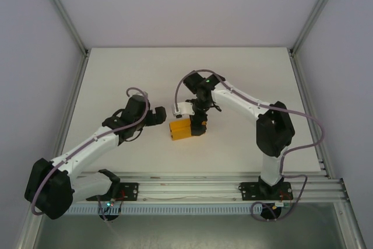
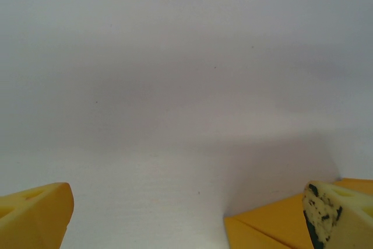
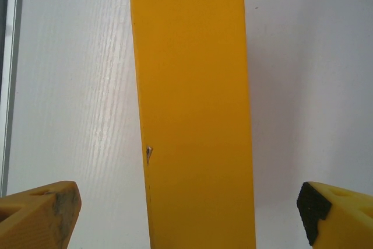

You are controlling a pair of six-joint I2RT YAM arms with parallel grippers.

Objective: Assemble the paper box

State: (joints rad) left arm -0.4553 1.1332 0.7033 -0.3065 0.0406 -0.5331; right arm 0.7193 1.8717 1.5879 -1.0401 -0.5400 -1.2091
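1. Found the table (image 1: 134, 68) white and matte, carrying both arm bases at its near edge and a single orange item near the middle.
2. Noted the right arm (image 1: 245, 104) folded over from the right and down toward the centre, and the left arm (image 1: 93, 144) stretched in low from the left.
3. Located the paper box (image 1: 182, 128) lying on the table near the centre, folded into a rectangular block between the two grippers; could not make out the state of its end flaps.
4. Read the right gripper (image 1: 197, 122) as poised above the box's right part, jaws apart and straddling it, with bare table on both sides between finger and card in the wrist view. No contact either side.
5. Read the left gripper (image 1: 158, 115) as just beside the box's left end, jaws spread wide around nothing; caught an orange corner at the lower right of its wrist view.
6. Judged crushing the likeliest fault: thin hollow card, apt to bow or crease under a hard squeeze.
7. Judged a skid or twist next likeliest: an off-centre close, one finger landing first, nothing bracing the far side.
8. Flagged a lesser risk from the left fingers: a small nudge to the box, enough to spoil the right gripper's alignment.
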